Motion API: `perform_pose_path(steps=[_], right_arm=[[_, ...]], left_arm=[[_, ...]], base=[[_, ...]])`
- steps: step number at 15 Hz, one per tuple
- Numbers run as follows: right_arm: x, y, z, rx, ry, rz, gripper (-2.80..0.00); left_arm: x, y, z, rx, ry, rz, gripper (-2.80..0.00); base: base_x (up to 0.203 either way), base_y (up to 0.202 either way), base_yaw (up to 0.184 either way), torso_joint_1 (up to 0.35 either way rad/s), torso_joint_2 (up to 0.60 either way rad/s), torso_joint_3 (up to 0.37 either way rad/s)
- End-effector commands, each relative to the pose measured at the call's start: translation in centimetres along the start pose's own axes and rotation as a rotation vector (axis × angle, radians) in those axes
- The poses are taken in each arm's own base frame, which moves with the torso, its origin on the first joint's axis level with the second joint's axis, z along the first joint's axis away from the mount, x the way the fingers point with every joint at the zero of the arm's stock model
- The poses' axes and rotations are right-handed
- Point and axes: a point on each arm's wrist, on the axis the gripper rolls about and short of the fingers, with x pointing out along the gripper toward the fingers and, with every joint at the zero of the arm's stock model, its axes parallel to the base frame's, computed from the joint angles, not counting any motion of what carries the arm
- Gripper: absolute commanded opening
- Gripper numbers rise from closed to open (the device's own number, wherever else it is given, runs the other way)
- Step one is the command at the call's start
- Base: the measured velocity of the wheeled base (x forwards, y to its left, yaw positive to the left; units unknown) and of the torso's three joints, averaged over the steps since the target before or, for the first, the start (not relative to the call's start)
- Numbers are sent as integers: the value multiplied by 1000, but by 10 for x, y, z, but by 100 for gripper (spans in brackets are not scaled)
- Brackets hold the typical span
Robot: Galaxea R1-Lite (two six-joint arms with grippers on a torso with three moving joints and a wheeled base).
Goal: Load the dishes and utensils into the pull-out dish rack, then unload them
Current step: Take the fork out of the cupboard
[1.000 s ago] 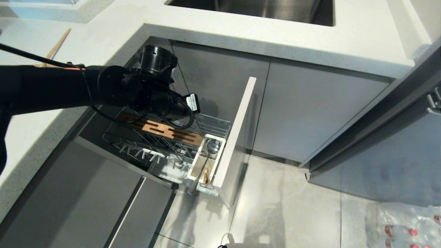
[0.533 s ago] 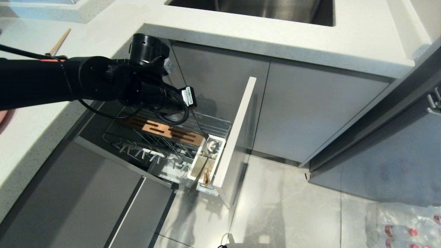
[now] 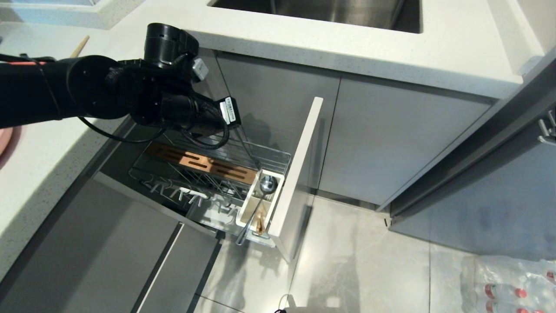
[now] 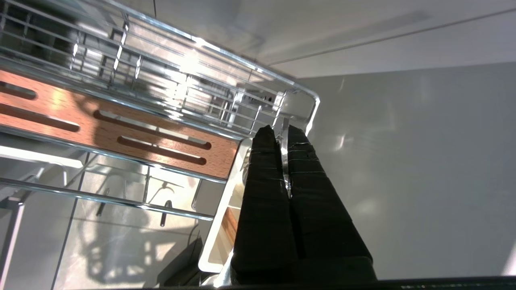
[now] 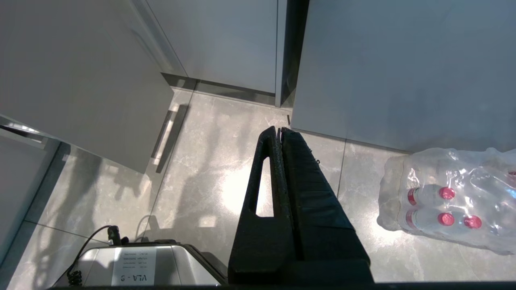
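In the head view the left arm reaches in from the upper left, over the pull-out dish rack [image 3: 299, 174], which stands drawn out at centre so its basket can be reached from above. The spoon [image 3: 260, 198] leans in the white cutlery holder [image 3: 247, 208], bowl end down, and the chopsticks [image 3: 259, 224] stand low in the same holder; no plate or bowl shows in the basket. In the left wrist view the left gripper [image 4: 283, 139] at centre is clenched on a thin silvery strip, probably another utensil's handle, judging that it is being drawn out for unloading. In the right wrist view the right gripper [image 5: 279, 135] hangs closed and empty over the floor, parked.
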Motion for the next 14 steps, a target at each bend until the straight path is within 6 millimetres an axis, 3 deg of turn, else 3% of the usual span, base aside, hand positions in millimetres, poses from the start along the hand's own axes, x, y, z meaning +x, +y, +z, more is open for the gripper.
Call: perform_pose_path(steps=[1,5,9,14], right_arm=[[0,0,0,1,0,0,-280],[0,0,0,1,0,0,-280],[0,0,0,1,1,-1,-280],[0,0,0,1,0,-1,-280]], left_arm=[[-13,-1,5,-5,-26,-9,-280],[-37,-3,12,-8,-66,-28,-280],[-74,-5,20,-12,-131,-56,-280],[-146,-4,28,-23,-278,-60,-280]], base=[[0,0,0,0,0,0],[0,0,0,0,0,0],[0,0,0,0,0,0],[0,0,0,0,0,0]])
